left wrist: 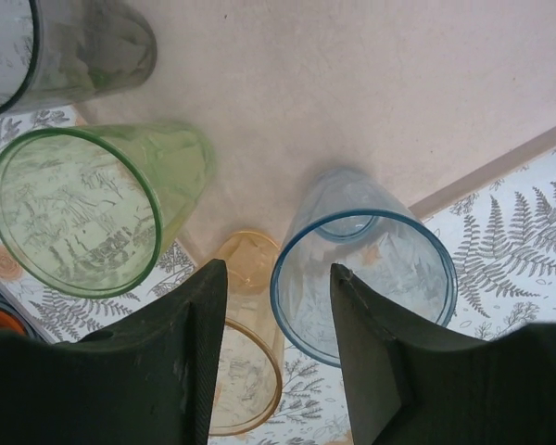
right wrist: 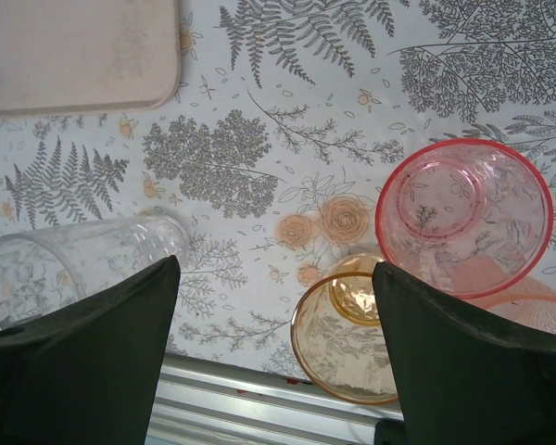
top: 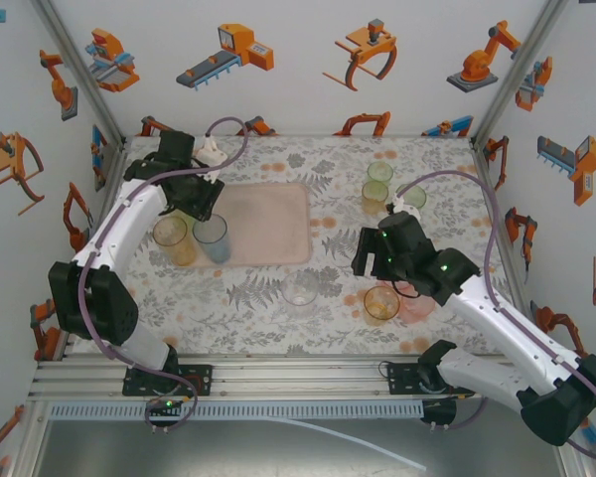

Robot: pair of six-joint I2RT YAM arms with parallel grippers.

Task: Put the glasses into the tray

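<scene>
**Tumblers gather at the tray's near-left corner; both jaws empty**

Tray [top: 268,224] is a flat, matte pink-beige slab with rounded corners and a low rim. It lies left of centre on the tabletop [top: 248,298], which is covered in a fern-and-flower print. The glasses are thin translucent plastic, each tapering to a narrower base, and the print shows through their walls.

From overhead, the left gripper [top: 205,203] hangs over the tray's left edge. A blue tumbler [top: 212,238] stands on the near-left corner, with an amber tumbler [top: 171,240] just beside it. I cannot tell whether the amber one stands on the tray or off it.

The left wrist view adds what the arm covers from above: a green tumbler [left wrist: 83,209] and a smoky grey tumbler [left wrist: 83,46] along the same edge. There the jaws stand spread above the blue rim, gripping nothing.

The right gripper [top: 370,256] hovers over bare cloth right of the tray, jaws wide apart and empty. Its wrist view shows a clear tumbler [right wrist: 74,260], and a pink tumbler [right wrist: 463,218] just beside a second amber tumbler [right wrist: 347,334]. All three stand on the tabletop, apart from the tray. Overhead, a far cluster of three greenish tumblers [top: 375,195] stands toward the right.
</scene>
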